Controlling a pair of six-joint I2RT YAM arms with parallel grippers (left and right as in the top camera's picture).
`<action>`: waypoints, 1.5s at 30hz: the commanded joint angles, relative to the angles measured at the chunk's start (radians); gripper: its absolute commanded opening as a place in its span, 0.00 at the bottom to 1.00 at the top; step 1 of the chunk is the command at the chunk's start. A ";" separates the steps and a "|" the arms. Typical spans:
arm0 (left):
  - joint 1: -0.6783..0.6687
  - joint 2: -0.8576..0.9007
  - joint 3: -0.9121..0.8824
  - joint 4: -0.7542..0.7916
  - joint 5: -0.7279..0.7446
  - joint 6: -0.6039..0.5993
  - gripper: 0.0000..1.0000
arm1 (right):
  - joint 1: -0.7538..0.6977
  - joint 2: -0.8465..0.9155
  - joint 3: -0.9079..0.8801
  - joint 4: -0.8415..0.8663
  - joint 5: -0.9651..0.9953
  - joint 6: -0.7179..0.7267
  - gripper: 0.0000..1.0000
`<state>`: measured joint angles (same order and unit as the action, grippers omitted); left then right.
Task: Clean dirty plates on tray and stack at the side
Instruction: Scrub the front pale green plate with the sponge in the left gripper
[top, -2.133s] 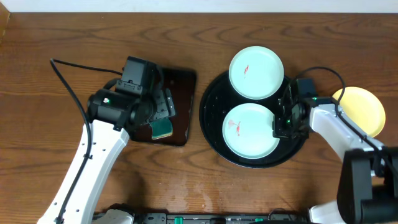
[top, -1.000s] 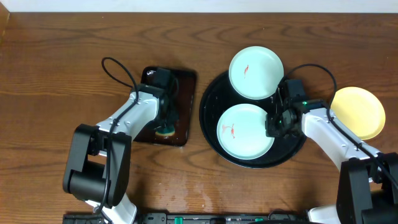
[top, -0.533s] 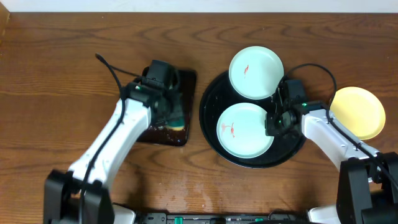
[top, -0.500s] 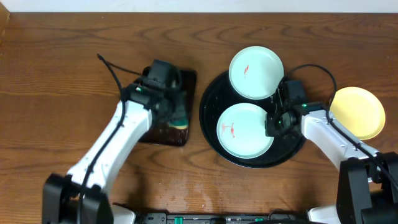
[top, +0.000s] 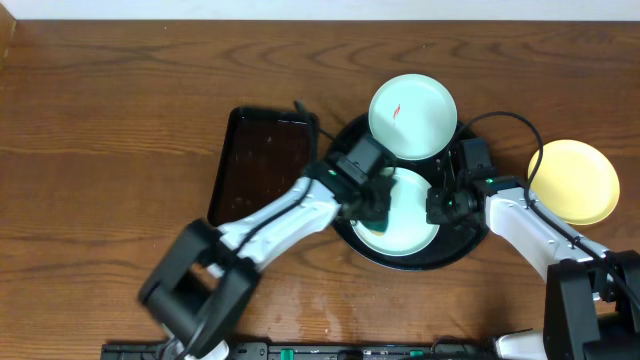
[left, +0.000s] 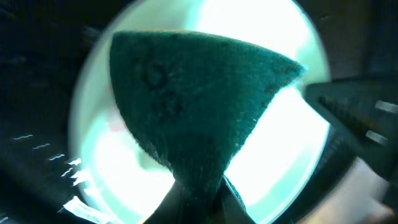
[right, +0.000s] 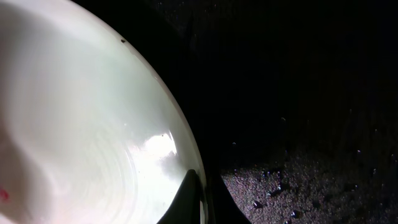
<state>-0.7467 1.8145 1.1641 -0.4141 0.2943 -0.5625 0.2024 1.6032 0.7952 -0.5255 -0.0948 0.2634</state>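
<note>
The round black tray (top: 455, 245) holds two pale mint plates. The back plate (top: 412, 116) shows a red smear. Over the front plate (top: 410, 215) sits my left gripper (top: 375, 205), shut on a teal sponge (left: 193, 106) that hangs above the plate's (left: 280, 149) left part. In the left wrist view that gripper (left: 202, 199) pinches the sponge's narrow end. My right gripper (top: 440, 205) is shut on the front plate's right rim. The right wrist view shows it (right: 199, 193) gripping that rim (right: 81, 124) above the speckled tray (right: 298, 93). A pale yellow plate (top: 575, 180) lies on the table, right of the tray.
A dark rectangular tray (top: 262, 160) lies left of the round tray, with no sponge on it. The left arm (top: 260, 225) stretches across the table from the front left. Cables loop near both wrists. The table (top: 100, 150) is brown wood.
My left arm lifted the sponge off the rectangular tray and swung right, over the front plate. The right gripper kept its hold on that plate's rim.
</note>
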 joint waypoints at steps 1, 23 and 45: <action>-0.019 0.106 0.011 0.048 0.017 -0.094 0.08 | 0.015 0.020 -0.032 -0.008 0.008 0.013 0.01; 0.043 0.204 0.113 -0.197 -0.366 -0.097 0.08 | 0.015 0.020 -0.032 -0.013 0.008 0.013 0.01; -0.103 0.206 0.109 0.017 0.177 -0.134 0.08 | 0.015 0.020 -0.032 0.002 0.008 0.009 0.01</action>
<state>-0.8368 2.0014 1.2854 -0.3817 0.4095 -0.6846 0.2024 1.6032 0.7887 -0.5186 -0.1593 0.2783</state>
